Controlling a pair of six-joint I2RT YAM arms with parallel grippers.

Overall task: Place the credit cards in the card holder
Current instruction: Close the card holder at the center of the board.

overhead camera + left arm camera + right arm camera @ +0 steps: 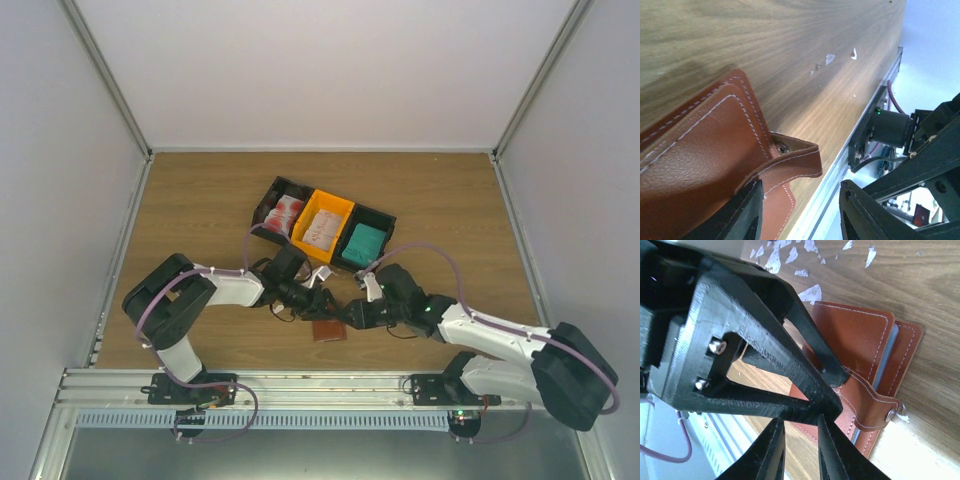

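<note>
Left hand (pixel 800 194) hovers released over the closed card holder (pixel 700 150) (by the near edge of the worktop (pixel 790 50)), probably to steady it; right hand (pixel 800 429) nearly pinched, grasp unclear

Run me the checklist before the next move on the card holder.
1. Card holder on the table, between the two arms: ok.
2. Card holder opened to its pockets: not ok, folded shut, strap unsnapped.
3. Left gripper empty: ok, open.
4. Right gripper empty: ok, narrow gap, nothing in it.
5. Credit cards ready in the trays: ok.
6. Room between the arms: not ok, crowded over the holder.
</note>
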